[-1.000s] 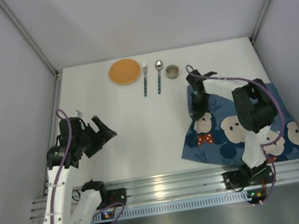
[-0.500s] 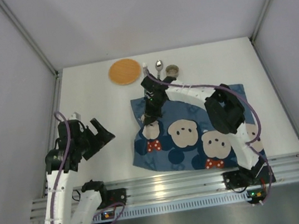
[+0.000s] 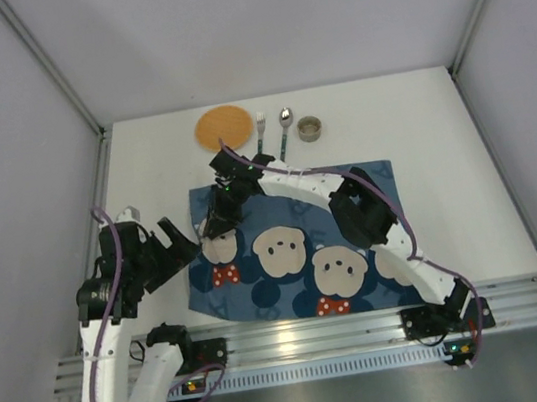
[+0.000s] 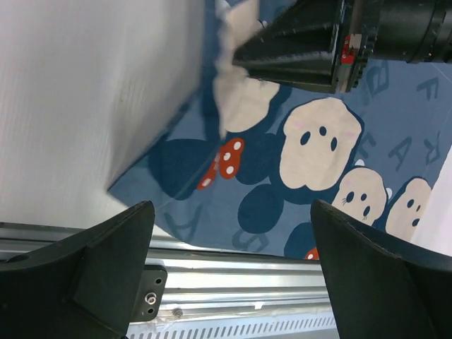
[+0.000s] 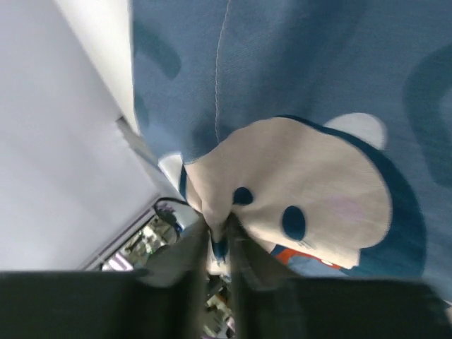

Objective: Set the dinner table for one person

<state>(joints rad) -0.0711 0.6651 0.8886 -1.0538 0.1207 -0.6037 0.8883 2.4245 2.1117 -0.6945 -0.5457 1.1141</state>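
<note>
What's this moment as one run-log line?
right pincer: shut on placemat, at its left end | left pincer: open, empty, beside placemat's left edge | fork, spoon: on table beyond placemat

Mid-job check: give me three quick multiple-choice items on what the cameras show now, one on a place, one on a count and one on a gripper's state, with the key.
1. Where does the fork lie?
A. between the orange disc and the spoon
B. in the near left corner
C. in the far right corner

2. How many pieces of cutlery lie along the far side?
A. one
B. two
C. four

3. The right gripper is:
A. wide open, holding nothing
B. shut on the placemat
C. shut on the spoon

Key:
1 A: the fork sits just right of the disc, with the spoon on its other side.
2 B: only the fork and the spoon show.
3 B: the right wrist view shows fabric pinched between its fingers.
</note>
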